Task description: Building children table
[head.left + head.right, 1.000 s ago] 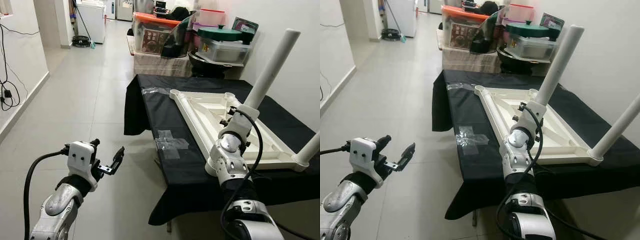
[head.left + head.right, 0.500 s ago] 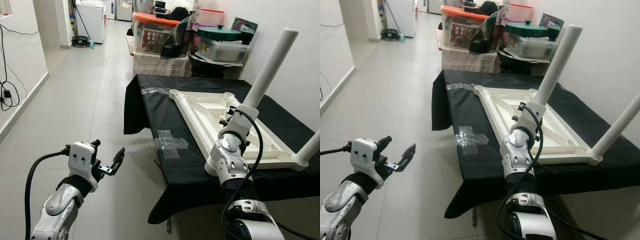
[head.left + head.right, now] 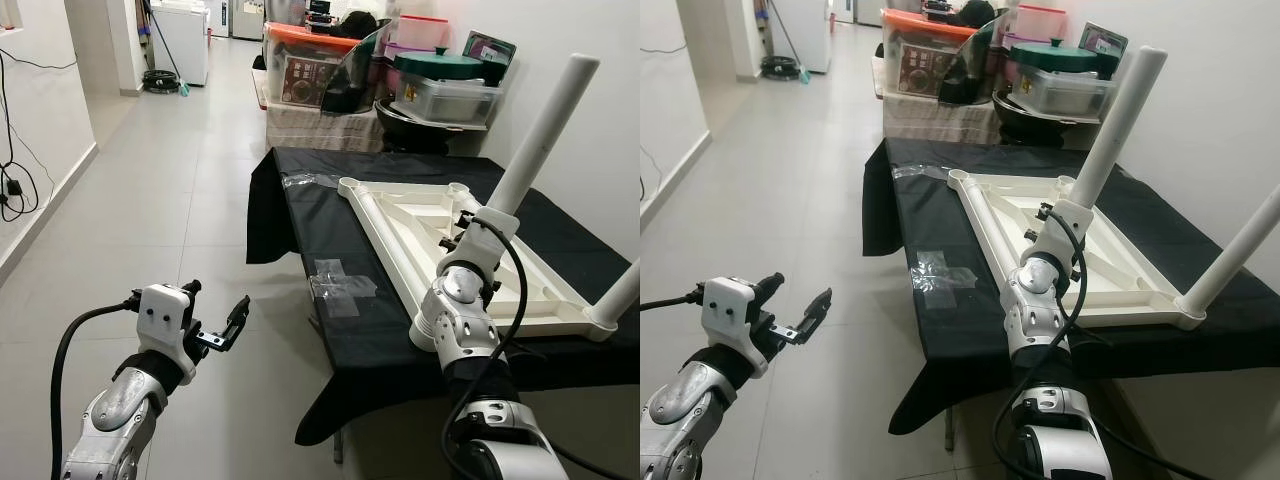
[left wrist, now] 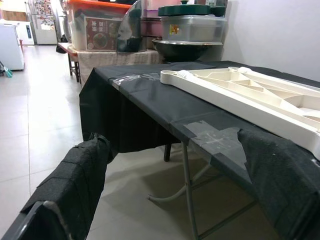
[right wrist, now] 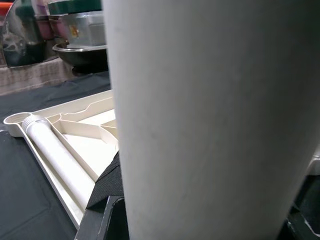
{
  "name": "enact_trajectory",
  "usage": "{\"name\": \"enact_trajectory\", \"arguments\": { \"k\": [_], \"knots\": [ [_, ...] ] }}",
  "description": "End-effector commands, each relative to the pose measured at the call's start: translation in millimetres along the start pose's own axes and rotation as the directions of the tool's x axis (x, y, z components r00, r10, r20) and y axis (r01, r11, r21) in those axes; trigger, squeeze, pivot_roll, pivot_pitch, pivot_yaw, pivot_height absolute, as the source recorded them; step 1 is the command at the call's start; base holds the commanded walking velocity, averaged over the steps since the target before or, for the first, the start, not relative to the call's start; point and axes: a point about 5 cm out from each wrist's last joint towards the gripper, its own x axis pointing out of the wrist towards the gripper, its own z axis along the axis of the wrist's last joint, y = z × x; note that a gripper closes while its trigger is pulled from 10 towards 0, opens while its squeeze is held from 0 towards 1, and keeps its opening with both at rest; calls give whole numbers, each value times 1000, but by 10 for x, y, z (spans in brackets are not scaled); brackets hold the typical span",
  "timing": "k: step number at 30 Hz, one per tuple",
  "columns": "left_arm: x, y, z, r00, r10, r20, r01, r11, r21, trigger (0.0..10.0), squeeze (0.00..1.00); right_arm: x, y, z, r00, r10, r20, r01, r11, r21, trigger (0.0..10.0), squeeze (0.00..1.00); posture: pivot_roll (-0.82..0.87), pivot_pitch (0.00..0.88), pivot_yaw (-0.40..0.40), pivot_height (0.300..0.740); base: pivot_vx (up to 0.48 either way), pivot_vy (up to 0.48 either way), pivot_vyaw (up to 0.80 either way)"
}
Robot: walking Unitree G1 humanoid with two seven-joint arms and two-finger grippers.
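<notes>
A cream children's table top (image 3: 470, 255) lies upside down on a black-draped folding table (image 3: 330, 225). One white leg (image 3: 620, 295) stands in its near right corner. Another leg (image 5: 55, 155) lies along the top's left rail. My right gripper (image 3: 478, 222) is shut on a third white leg (image 3: 540, 135), holding it tilted up over the top's middle; in the right wrist view this leg (image 5: 210, 120) sits close against a black finger (image 5: 107, 185). My left gripper (image 3: 215, 315) hovers open over the floor left of the table, its fingers (image 4: 75, 185) spread with nothing between them.
Clear tape patches (image 3: 340, 280) stick to the cloth near the left edge. Storage boxes and pots (image 3: 445, 85) crowd the far end. A white wall runs along the right. Tiled floor (image 3: 170, 200) stretches on the left, with a white appliance (image 3: 185, 40) far back.
</notes>
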Motion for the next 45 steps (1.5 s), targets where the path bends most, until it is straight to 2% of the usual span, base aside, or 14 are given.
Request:
{"name": "enact_trajectory", "arguments": {
  "k": [1,9,43,44,45],
  "knots": [
    [29,-39,-5,1000,-19,4,19,1000,0,10000,0,-12,-119,-295,992,-32,-121,29,999,-33,10000,0,113,0,-116,740,0,0,0],
    [34,-41,-10,1000,-21,3,21,1000,-2,10000,0,-14,-105,-224,994,-22,-105,21,1000,-18,10000,0,109,0,-114,740,0,0,0],
    [43,-52,-10,999,-33,3,33,999,-4,10000,0,-40,-99,-197,995,0,-103,0,1000,2,10000,0,107,0,-108,740,0,0,0],
    [43,-54,-10,999,-33,3,33,999,-4,10000,0,-42,-96,-193,995,2,-102,-2,1000,4,10000,67,106,0,-109,740,0,0,0],
    [44,-55,-10,999,-34,3,34,999,-4,10000,0,-43,-94,-191,995,4,-101,-3,1000,5,10000,67,106,0,-109,740,0,0,0]
  ]
}}
